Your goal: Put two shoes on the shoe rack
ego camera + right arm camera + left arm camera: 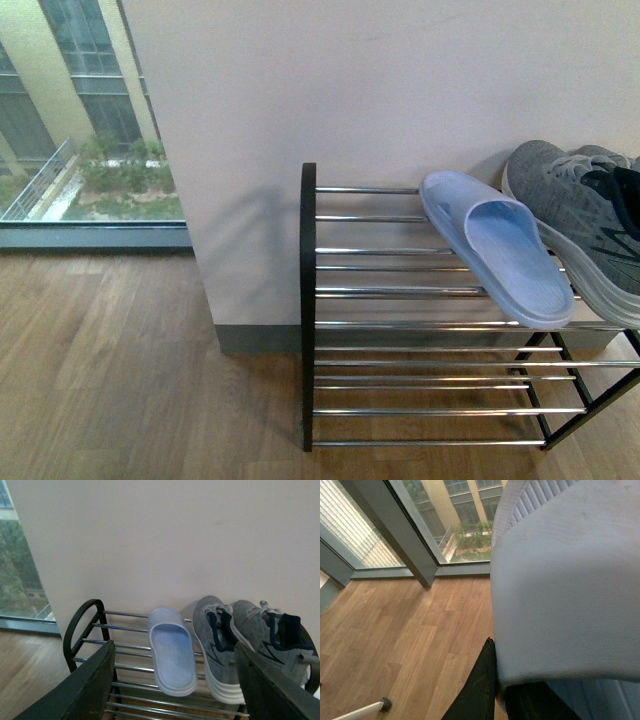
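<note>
Two grey sneakers stand side by side on the top shelf of the shoe rack (80,621), one (216,647) next to the other (270,632). The front view shows one grey sneaker (585,225) at the right end of the shoe rack (308,300). A light blue slipper (172,657) lies on the same shelf beside them, also seen as the slipper (500,250) in front. My right gripper (175,647) hangs open before the rack, holding nothing. My left gripper (502,690) is shut on another light blue slipper (565,590), which fills its view above the floor.
The rack stands against a white wall (380,90) on a wooden floor (110,370). A floor-to-ceiling window (80,120) lies to the left. A white leg with a dark caster (372,708) shows on the floor in the left wrist view.
</note>
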